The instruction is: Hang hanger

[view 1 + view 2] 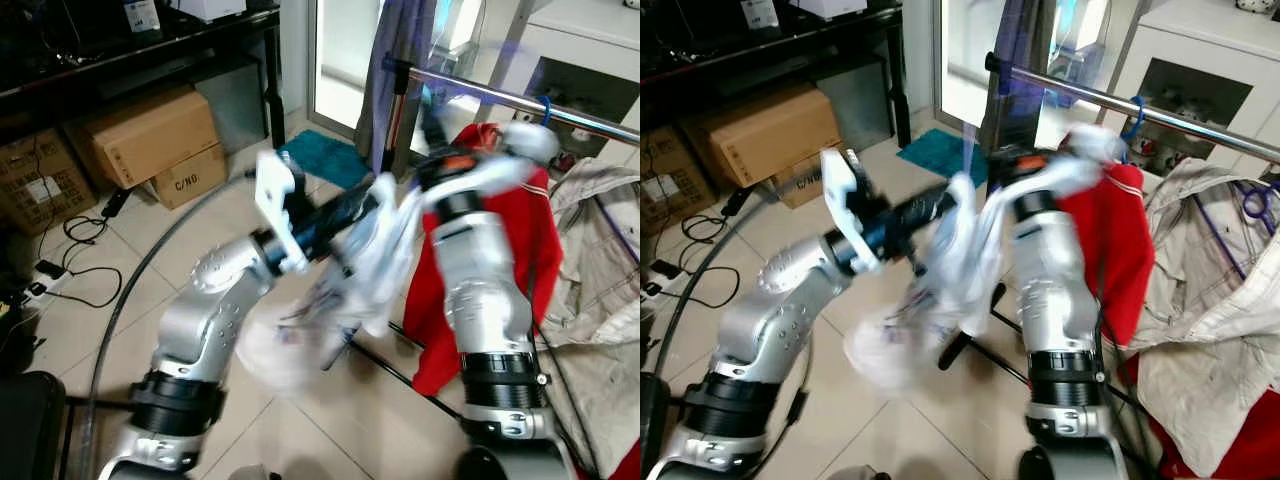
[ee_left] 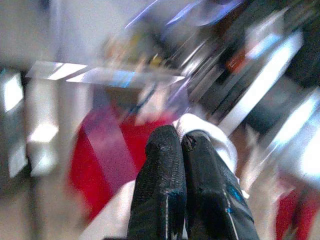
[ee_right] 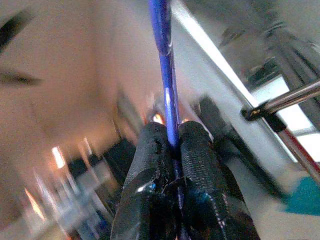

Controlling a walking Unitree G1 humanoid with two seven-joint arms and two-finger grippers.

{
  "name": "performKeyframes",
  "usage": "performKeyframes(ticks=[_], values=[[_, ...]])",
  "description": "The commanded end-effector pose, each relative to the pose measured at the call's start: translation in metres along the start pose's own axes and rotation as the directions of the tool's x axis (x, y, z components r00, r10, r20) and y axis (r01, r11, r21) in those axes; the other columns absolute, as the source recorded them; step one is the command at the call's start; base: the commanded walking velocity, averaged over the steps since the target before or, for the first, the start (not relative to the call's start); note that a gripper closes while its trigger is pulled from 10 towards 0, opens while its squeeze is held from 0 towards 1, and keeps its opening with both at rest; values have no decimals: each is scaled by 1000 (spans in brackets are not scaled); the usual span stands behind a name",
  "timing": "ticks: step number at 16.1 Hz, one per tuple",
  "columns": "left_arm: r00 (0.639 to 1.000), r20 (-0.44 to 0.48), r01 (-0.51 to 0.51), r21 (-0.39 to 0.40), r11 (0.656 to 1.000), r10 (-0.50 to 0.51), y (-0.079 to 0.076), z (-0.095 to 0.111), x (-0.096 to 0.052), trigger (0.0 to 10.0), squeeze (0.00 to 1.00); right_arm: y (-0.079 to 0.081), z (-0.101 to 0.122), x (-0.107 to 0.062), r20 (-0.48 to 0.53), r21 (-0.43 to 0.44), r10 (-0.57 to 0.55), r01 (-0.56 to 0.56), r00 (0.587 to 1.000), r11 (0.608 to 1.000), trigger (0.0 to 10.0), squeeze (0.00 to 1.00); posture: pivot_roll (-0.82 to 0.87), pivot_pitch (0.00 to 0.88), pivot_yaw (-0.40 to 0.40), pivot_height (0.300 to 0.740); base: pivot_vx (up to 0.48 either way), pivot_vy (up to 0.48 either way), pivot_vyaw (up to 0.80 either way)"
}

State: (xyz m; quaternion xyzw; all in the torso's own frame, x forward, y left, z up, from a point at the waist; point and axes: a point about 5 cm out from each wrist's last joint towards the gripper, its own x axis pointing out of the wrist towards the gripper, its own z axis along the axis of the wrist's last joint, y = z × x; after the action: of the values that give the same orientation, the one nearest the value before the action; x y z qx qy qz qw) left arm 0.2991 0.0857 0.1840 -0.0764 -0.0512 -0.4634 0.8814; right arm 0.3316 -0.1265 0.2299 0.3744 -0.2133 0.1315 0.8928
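- Heavy blur across the middle of the head views: the white garment (image 1: 940, 290) is a smear, its edges impossible to trace.
- The left gripper (image 2: 181, 139) has its two black fingers pressed flat together, white cloth bunched just behind the tips; whether they actually pinch that cloth, I cannot tell.
- The right gripper (image 3: 171, 135) is clamped on the hanger (image 3: 165, 65), a thin blue rod squeezed between both fingers.
- The hanger's long axis runs straight out past the fingertips, along the gripper's own line; its far end is cut off at the frame edge, and its hook cannot be made out.
- In the head views the right gripper is lost behind blur and the garment, up near the rail (image 1: 1160, 118).
- The rail is a steel bar slanting across the top right, already carrying a red garment (image 1: 1120, 260) and a beige one (image 1: 1210, 330), both close beside the right arm.
- A dark curtain (image 1: 400, 60) hangs behind the rail's far left end.
- Off to the left: cardboard boxes (image 1: 150, 135), cables on the tiled floor (image 1: 230, 230), a teal mat (image 1: 325, 158).
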Motion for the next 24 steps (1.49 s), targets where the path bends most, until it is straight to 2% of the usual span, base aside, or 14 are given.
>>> performKeyframes(ticks=[1,3,4,6,7,8,10,12,15,16,18,20,22,24], values=[[1000,-18,-9,7,1000,9,1,-1,-5,0,0,-3,20,4,111,114,-33,21,993,993,0,0,41,17,-3,740,0,0,0],[1000,-29,-2,-12,1000,1,0,-1,-13,0,0,-21,28,4,162,298,-157,103,974,949,0,0,43,20,-7,740,0,0,0],[993,-95,-64,-2,998,63,8,-10,-26,0,0,-41,31,1,167,486,-264,154,950,860,0,0,45,20,-12,740,0,0,0],[978,-153,-137,31,990,140,18,-18,-34,0,0,-48,32,-2,168,539,-293,161,941,827,0,0,45,20,-15,740,0,0,0],[948,-231,-206,77,975,219,29,-28,-46,0,0,-59,35,-6,177,646,-349,159,920,747,0,0,46,18,-18,740,0,0,0],[920,-295,-232,120,965,258,36,-34,-56,0,0,-64,38,-8,182,673,-358,150,916,724,0,0,46,18,-19,740,0,0,0],[912,-312,-238,127,963,266,38,-34,-65,0,0,-54,39,-4,155,489,-231,128,961,863,0,0,44,18,-20,740,0,0,0],[910,-306,-250,131,959,279,40,-31,-73,0,0,-35,31,-8,-10,57,8,-7,1000,998,0,0,41,18,-19,740,0,0,0],[885,-370,-252,129,959,282,36,-40,-89,0,0,-29,11,-40,-364,-225,183,-276,913,934,0,0,26,13,-8,740,0,0,0],[867,-391,-282,128,951,309,34,-47,-97,0,0,-42,-10,-73,-626,-350,125,-420,770,837,0,0,19,10,-6,740,0,0,0],[867,-372,-310,120,943,332,30,-51,-94,0,0,-63,-25,-101,-731,-420,-35,-410,681,809,0,0,14,20,-7,740,0,0,0],[863,-310,-388,100,916,400,23,-57,-86,0,0,-86,-32,-125,-682,-528,-257,-217,685,821,0,0,10,24,-11,740,0,0,0],[849,-303,-426,91,900,432,22,-60,-88,0,0,-89,-34,-135,-659,-543,-295,-167,692,823,0,0,12,25,-14,740,0,0,0],[802,-291,-516,102,850,522,18,-66,-97,0,0,-88,-43,-156,-626,-517,-346,-40,699,855,10000,0,30,30,-25,740,0,0,0]])
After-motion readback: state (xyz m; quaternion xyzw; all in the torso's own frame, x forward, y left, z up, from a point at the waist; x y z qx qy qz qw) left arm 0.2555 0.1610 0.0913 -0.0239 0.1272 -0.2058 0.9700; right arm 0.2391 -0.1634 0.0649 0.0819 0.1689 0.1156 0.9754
